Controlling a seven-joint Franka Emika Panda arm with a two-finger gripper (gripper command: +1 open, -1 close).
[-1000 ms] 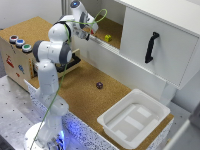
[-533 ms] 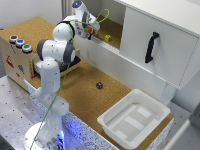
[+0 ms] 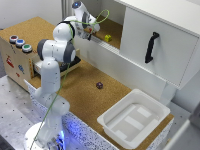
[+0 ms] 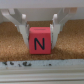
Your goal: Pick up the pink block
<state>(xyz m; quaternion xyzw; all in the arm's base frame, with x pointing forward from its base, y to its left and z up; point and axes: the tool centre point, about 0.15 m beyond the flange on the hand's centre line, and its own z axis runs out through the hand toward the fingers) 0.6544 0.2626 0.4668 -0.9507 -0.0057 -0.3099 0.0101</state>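
You had the pincer (image 4: 39, 30) standing apart around the pink block (image 4: 39, 40), a seemingly light, rigid cube best gripped on its flat side faces

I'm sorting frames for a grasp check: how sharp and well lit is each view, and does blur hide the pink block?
Wrist view: soft overall, but the pink block and its dark letter N read clearly between the gripper fingers; evenly lit, no glare. Exterior view: coarse and slightly blurred; the arm partly hides the block, and the yellow-green cube and dark cube show as small blobs.
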